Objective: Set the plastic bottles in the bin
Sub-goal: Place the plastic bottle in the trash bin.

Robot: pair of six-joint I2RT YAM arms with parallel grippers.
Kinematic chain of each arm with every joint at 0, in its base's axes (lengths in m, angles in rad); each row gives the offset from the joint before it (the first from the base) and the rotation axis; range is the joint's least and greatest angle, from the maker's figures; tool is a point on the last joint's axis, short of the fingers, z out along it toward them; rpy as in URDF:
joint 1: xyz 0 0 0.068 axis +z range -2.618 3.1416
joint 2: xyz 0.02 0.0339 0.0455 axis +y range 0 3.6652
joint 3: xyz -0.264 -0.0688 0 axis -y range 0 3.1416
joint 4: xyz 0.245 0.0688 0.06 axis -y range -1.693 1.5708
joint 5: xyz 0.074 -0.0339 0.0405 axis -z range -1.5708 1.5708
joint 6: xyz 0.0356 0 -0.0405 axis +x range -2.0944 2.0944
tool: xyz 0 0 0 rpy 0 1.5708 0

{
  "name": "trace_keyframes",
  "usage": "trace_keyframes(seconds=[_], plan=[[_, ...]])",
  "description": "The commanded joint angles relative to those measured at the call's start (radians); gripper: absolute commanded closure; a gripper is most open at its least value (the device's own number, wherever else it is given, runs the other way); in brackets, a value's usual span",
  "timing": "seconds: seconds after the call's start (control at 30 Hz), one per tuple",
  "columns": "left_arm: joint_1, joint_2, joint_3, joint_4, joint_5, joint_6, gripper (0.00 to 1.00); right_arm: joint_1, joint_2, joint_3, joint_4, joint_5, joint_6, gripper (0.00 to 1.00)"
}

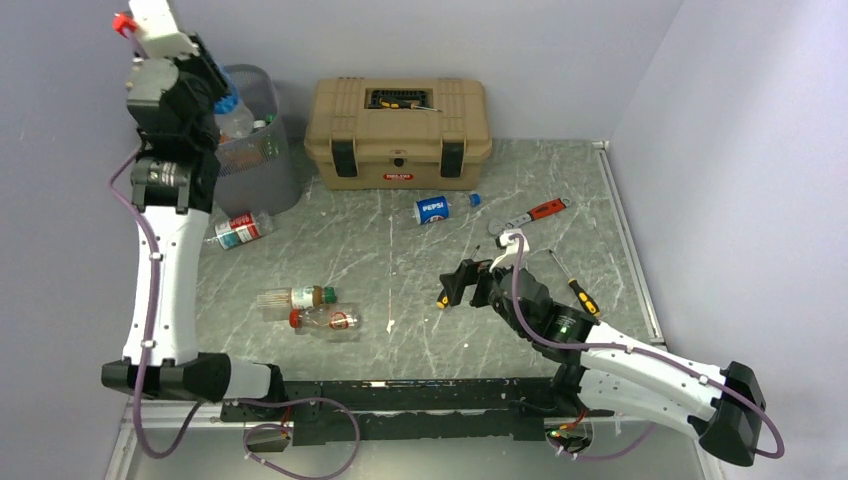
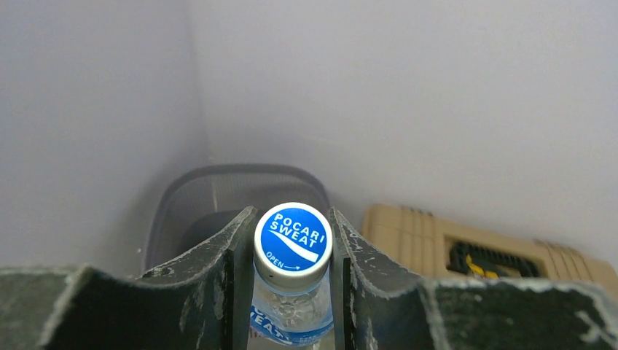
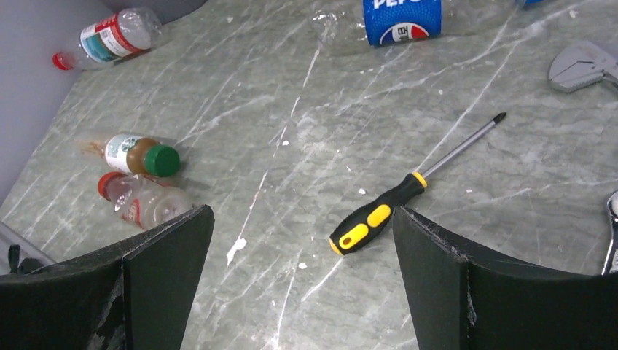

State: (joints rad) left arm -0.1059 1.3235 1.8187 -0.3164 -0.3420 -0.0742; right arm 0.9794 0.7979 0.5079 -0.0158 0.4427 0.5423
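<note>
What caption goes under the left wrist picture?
Left gripper holds a Pocari Sweat bottle, with the grey mesh bin just ahead.

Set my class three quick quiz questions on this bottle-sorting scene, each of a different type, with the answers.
1. True or false: the left gripper holds a blue-capped bottle.
2. The right gripper is: A shut on a wrench, B open, C shut on a can.
3. How many loose bottles lie on the table?
Key: 1 true; 2 B; 3 four.

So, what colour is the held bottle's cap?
The cap is blue with white lettering; left wrist view.
</note>
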Motion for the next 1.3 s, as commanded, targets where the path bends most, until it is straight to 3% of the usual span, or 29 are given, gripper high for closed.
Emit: trace_keyframes(seconds=[0.0,0.2,0.4,0.7,0.83,1.27], plan=[[0.114,0.084,0.117,0.105,0.055,-0.118,1.0,-0.001,-0.035,-0.008,0.021,-0.032,-0.011,0.03],[0.198,0.12,-0.05,0.407,0.111,-0.137,1.0,-0.001,-0.08,-0.062,0.011,-0.067,-0.019,0.03],[0.285,0.228,-0.176,0.635,0.186,-0.249,1.0,-0.001,-0.143,-0.134,0.056,-0.073,-0.024,0.03],[0.35,0.428,-0.209,0.956,0.41,-0.272,1.0,-0.001,-0.146,-0.196,0.123,-0.089,0.011,0.03],[0.349,0.497,-0.154,0.876,0.421,-0.26,1.0,-0.001,-0.114,-0.194,0.142,-0.084,-0.004,0.03],[0.349,0.604,-0.193,0.771,0.437,-0.185,1.0,-0.001,-0.06,-0.184,0.137,-0.08,0.0,0.03]])
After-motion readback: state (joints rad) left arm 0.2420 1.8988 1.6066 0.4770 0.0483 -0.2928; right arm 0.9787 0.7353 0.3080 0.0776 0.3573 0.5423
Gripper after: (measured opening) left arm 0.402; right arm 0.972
